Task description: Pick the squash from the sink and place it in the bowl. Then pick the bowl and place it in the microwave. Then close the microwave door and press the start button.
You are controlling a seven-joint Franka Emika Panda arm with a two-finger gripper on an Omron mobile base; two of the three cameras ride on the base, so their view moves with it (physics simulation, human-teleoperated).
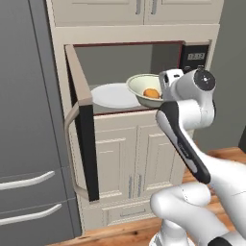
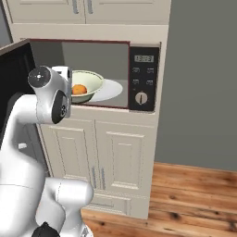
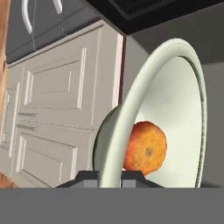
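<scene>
- In the left base view, my arm reaches up to the open microwave (image 1: 126,77); the bowl (image 1: 145,90) sits at the cavity mouth, right of the flat white plate (image 1: 114,95), its near rim against my hand.
- The squash (image 1: 152,93) lies inside the bowl. The microwave door (image 1: 82,126) stands swung out to the left, curved handle (image 1: 70,144) facing outward.
- In the right base view, the bowl (image 2: 88,84) with the squash (image 2: 79,90) is just inside the opening, overlapping the plate (image 2: 110,90); the control panel (image 2: 143,77) is to the right, and my wrist covers the bowl's left edge.
- In the hand view, my claw (image 3: 110,176) is pinched narrow on the bowl (image 3: 175,113) rim, one fingertip each side of the wall. The squash (image 3: 145,148) rests on the inner slope just past the tips; cabinet doors (image 3: 57,109) are behind.
</scene>
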